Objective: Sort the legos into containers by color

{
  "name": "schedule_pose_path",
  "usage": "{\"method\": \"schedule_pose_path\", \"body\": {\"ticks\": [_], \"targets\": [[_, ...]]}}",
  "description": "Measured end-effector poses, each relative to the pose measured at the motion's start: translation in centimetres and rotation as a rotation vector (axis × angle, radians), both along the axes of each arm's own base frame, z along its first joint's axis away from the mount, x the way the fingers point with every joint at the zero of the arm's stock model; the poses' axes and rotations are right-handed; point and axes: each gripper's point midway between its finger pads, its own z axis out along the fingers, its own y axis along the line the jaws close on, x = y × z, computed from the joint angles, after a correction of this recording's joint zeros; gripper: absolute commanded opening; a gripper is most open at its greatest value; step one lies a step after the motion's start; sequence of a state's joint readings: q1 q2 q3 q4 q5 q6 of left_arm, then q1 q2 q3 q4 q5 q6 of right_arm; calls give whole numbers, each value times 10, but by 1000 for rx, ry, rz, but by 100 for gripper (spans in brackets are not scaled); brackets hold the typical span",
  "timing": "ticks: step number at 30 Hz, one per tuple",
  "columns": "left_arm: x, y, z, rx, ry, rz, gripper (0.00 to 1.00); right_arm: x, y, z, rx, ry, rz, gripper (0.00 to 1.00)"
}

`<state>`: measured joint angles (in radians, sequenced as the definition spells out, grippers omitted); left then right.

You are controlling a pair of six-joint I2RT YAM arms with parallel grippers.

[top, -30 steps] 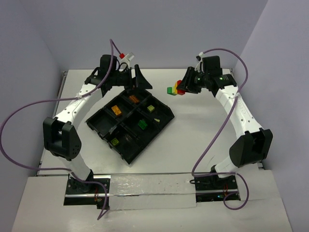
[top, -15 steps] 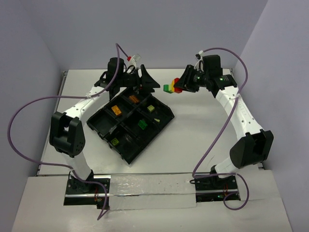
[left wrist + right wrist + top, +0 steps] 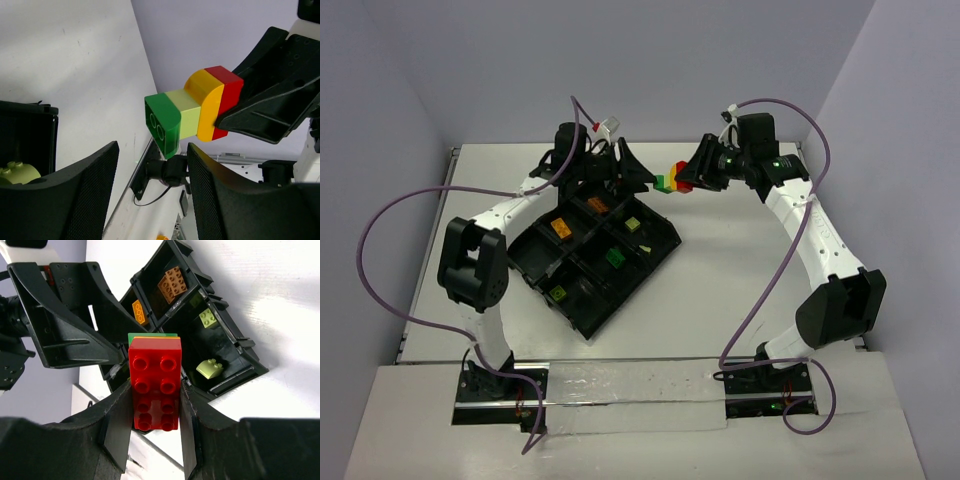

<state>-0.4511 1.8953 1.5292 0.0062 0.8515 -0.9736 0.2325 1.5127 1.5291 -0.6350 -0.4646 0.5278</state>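
Note:
A joined stack of legos, green [image 3: 162, 125], pale yellow-green [image 3: 187, 112], yellow [image 3: 207, 100] and red [image 3: 227, 90], hangs in the air beyond the tray's far corner. My right gripper [image 3: 155, 415] is shut on its red end [image 3: 155, 382]. In the top view the stack [image 3: 670, 181] sits between the two grippers. My left gripper [image 3: 152, 190] is open. Its fingertips [image 3: 210, 165] reach around the green end, which is between them. The containers are compartments of one black tray [image 3: 672, 238] holding orange [image 3: 560, 227], green [image 3: 615, 257] and pale [image 3: 633, 225] bricks.
The tray lies diagonally at mid-table, with its near corner [image 3: 588, 334] towards the arm bases. In the right wrist view it lies below the stack, with orange bricks [image 3: 172, 282] and pale green bricks [image 3: 210, 368] in its compartments [image 3: 240, 347]. The back wall is close behind both grippers.
My left gripper has swung right from the tray's far corner up to the green end of the stack, and its jaws have narrowed. My right gripper has brought the stack slightly left.

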Motion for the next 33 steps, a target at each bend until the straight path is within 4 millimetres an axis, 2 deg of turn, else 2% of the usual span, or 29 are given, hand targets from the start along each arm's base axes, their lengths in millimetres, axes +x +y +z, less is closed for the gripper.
{"method": "schedule_pose_path", "body": {"ticks": [7, 10, 18, 24, 31, 33], "targets": [[-1, -5, 14, -53, -15, -20, 57, -1, 1, 0, 5, 1, 8, 0], [-3, -8, 17, -64, -16, -34, 52, -1, 2, 1, 6, 1, 11, 0], [-9, -18, 14, -66, -8, -62, 45, -3, 3, 1, 10, 2, 18, 0], [-9, -20, 10, -64, 0, -66, 35, -3, 5, 1, 10, 2, 23, 0], [-7, -19, 10, -62, 4, -60, 2, -3, 5, 2, 9, -3, 23, 0], [-7, -19, 10, -62, 4, -60, 0, -3, 5, 2, 10, -4, 22, 0]]}}
